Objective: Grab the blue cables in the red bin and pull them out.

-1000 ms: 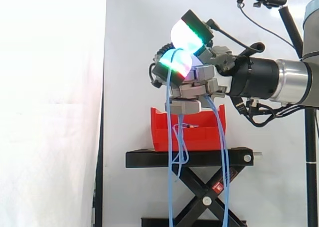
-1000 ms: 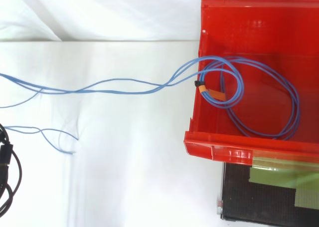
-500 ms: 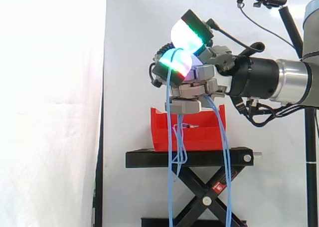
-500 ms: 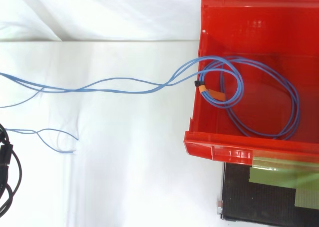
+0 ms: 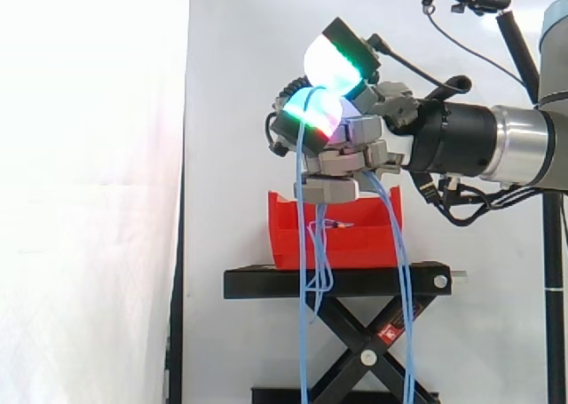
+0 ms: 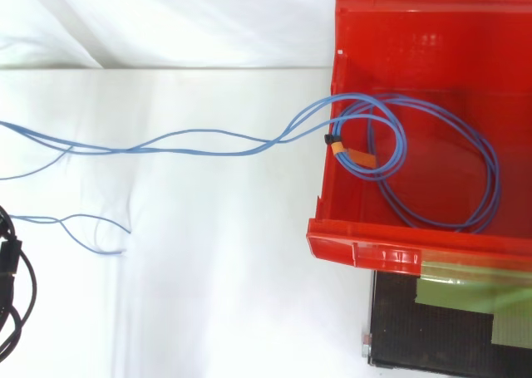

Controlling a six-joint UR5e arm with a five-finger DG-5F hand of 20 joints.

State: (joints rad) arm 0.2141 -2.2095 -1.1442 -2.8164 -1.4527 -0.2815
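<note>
White cloth curtain: matte, softly folded, fills the left of the side view and backs the whole set.

Silver-and-black tubular metal arm: enters from the right edge of the side view, lying near level across the upper middle.

Black metal scissor stand: flat platform at lower centre of the side view, crossed legs beneath. In the top view its dark top shows at lower right, bearing a strip of dull green tape.

Red plastic bin: glossy, rectangular, thick rolled rim, open on top. Upper right of the top view; centre of the side view, seated on the stand platform.

Grey blocky hand: just above the bin's left end in the side view, clear of its rim. Fingers curled inward and bunched, closed round the cable strands. One glowing pad white edged green, raised at the top; one cyan pad below it, pressed where a strand emerges.

Thin, smooth blue cables: part coiled in loose round loops on the bin floor. A bundle of strands climbs over the bin's left wall and runs in shallow waves to the left edge of the top view. In the side view, strands hang slack from the hand on both sides of the curled fingers, down past the stand to the bottom edge.

Small orange tie: flat strip binding the coil, just inside the bin's left wall.
</note>
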